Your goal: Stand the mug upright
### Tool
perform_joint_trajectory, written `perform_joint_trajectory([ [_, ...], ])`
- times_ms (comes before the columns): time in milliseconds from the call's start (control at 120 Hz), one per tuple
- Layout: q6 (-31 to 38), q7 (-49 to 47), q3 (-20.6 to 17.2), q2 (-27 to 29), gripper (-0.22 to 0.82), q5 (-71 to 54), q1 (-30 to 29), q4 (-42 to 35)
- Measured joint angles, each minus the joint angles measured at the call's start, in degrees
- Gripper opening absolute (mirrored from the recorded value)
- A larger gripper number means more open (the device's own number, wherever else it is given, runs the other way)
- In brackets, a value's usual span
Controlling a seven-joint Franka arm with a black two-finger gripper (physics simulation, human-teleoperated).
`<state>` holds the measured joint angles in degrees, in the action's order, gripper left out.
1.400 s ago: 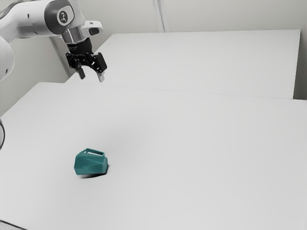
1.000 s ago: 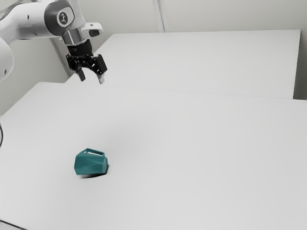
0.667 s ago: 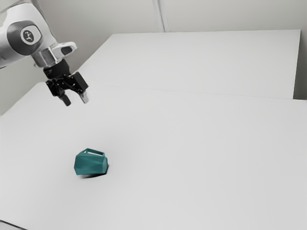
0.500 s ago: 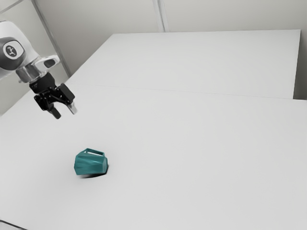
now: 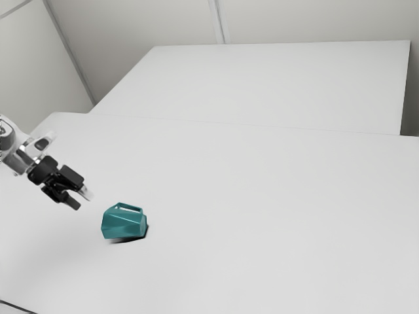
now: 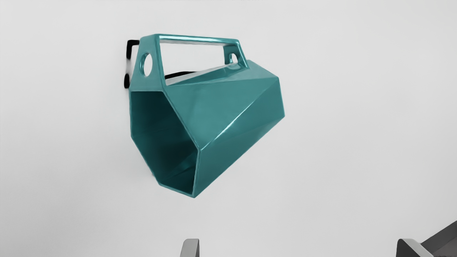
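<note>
Lying on its side, the blue-green mug with flat, shiny sides is down on the big, smooth white table. It is not standing up. The wrist view looks into the mug's wide, dark mouth, which has straight edges and sharp corners. The mug's boxy handle, the same blue-green, makes a loop along one side of it, with a round hole at each end. A black shadow sits right by the mug on the table.

Near the mug, toward the exterior view's left, is the black two-finger gripper. Its two grey fingers are spread well apart, with nothing held in them, and they do not touch the mug. The white and grey robot arm is farther from the mug than the gripper is, on that same side.

Well behind the mug, past the table, is a big flat white slab. Behind that, even farther from the mug, is a pale grey wall with a thin strip going up it.
</note>
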<state>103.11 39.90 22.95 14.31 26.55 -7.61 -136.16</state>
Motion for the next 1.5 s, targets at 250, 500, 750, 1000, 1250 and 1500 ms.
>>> perform_joint_trajectory([
  [250,3.9,9.8,0.0,-7.5,0.6,5.8,0.0,-0.2],
  [500,5.1,18.4,0.0,-12.5,0.6,13.5,-0.3,-0.3],
  [750,3.3,24.7,0.1,-15.3,0.6,18.7,-1.4,-1.2],
  [1000,-1.1,28.8,0.1,-15.9,0.6,22.1,-1.7,-1.3],
  [1250,-3.9,31.6,0.0,-16.4,0.16,23.4,-1.5,-1.2],
  [1500,-4.8,33.5,-0.2,-15.9,-0.1,23.5,-1.3,-0.8],
])
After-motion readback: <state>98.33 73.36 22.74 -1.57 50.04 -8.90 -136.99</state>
